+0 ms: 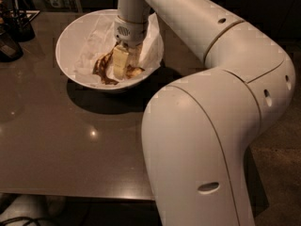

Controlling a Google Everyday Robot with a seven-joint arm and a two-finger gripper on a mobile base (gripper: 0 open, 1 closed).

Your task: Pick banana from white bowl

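The white bowl (68,37) stands on the dark table toward the back left. The banana (100,71) lies low in it, dull yellow with dark brown blotches, and shows on both sides of the gripper. My gripper (123,66) reaches straight down into the bowl from the arm's wrist (130,28) and sits right on the banana. It hides the banana's middle.
Crumpled white paper (91,45) lines the bowl's inside. Dark containers (13,28) stand at the table's back left corner. My arm's large white elbow (202,140) fills the right and front of the view. The brown table (51,140) ends at a front edge near the bottom.
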